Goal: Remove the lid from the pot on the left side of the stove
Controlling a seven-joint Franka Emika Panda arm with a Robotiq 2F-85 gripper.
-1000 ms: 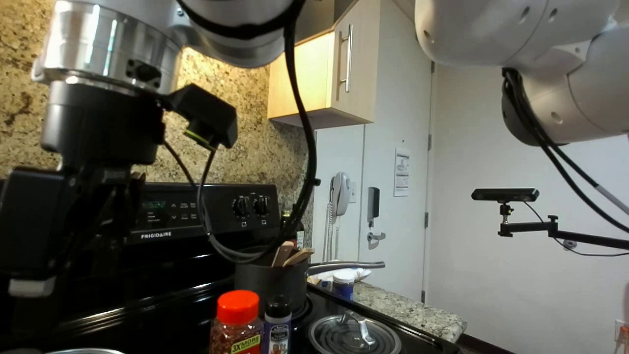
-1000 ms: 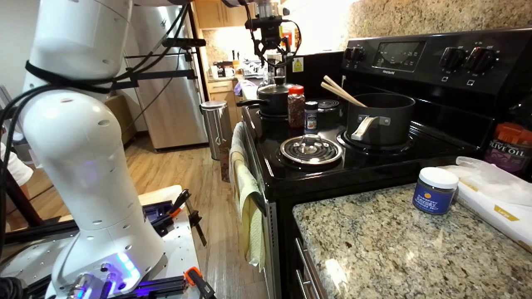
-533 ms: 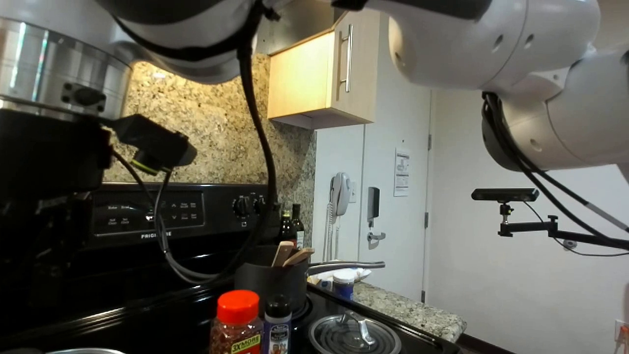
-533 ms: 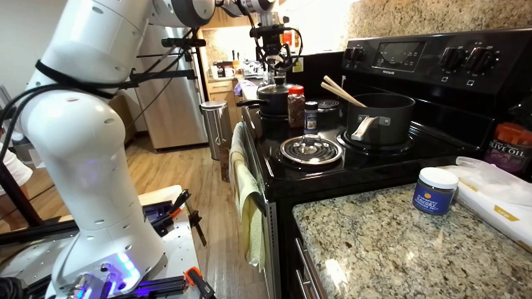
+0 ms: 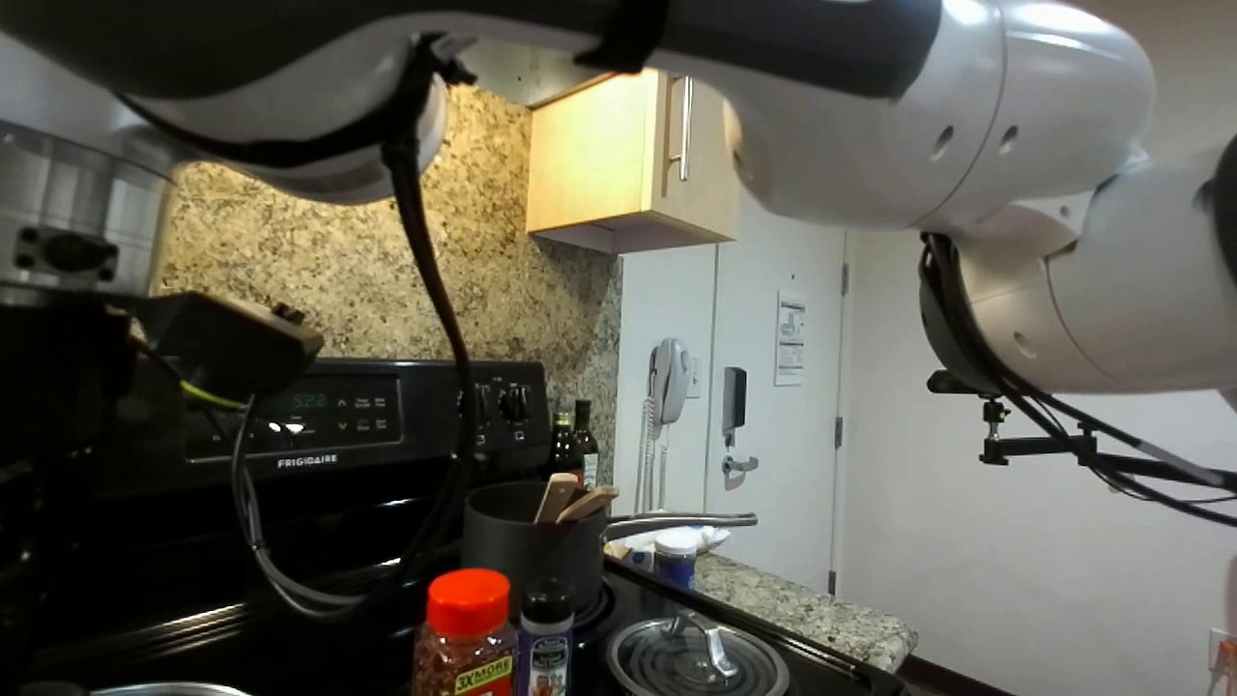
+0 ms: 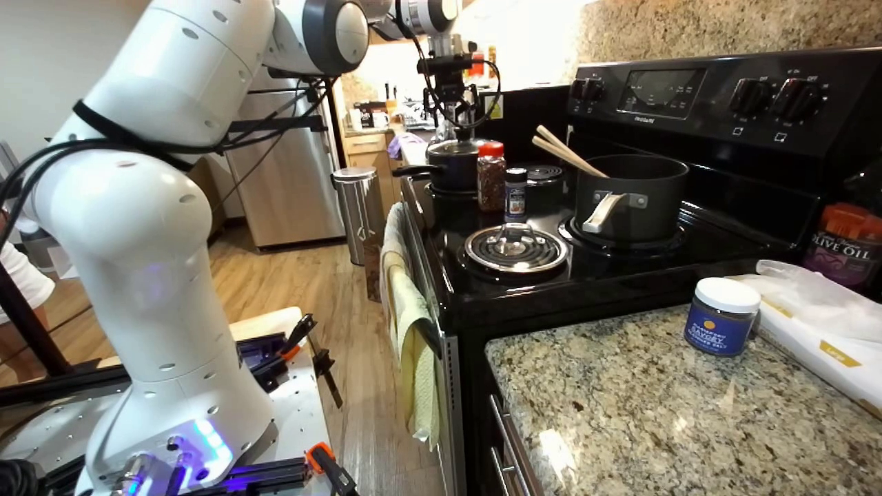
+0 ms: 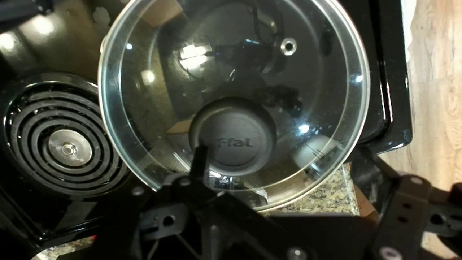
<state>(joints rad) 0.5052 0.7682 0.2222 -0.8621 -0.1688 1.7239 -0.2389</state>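
Note:
The lid point(image 7: 231, 54) is round clear glass with a shiny metal rim and a dark T-fal knob point(image 7: 234, 139). It sits on the dark pot point(image 6: 453, 169) at the far end of the black stove point(image 6: 620, 272) in an exterior view. In an exterior view only a strip of shiny rim point(image 5: 169, 690) shows at the bottom left. My gripper point(image 6: 452, 117) is above the lid, pointing down. In the wrist view my gripper point(image 7: 283, 155) is open and empty, fingers wide apart. One finger overlaps the knob's edge there; contact is not visible. The gripper's fingers are out of frame in an exterior view.
A red-capped bottle point(image 6: 490, 177) and a dark-capped bottle point(image 6: 515, 194) stand close beside the pot. Another glass lid point(image 6: 515, 249) lies on the near burner. A dark saucepan point(image 6: 637, 203) holds wooden utensils. A bare burner point(image 7: 68, 144) lies beside the lid.
My gripper has come down toward the lid, and the arm has lowered. In an exterior view the wrist has moved left and down. Lid, pot and bottles have not moved.

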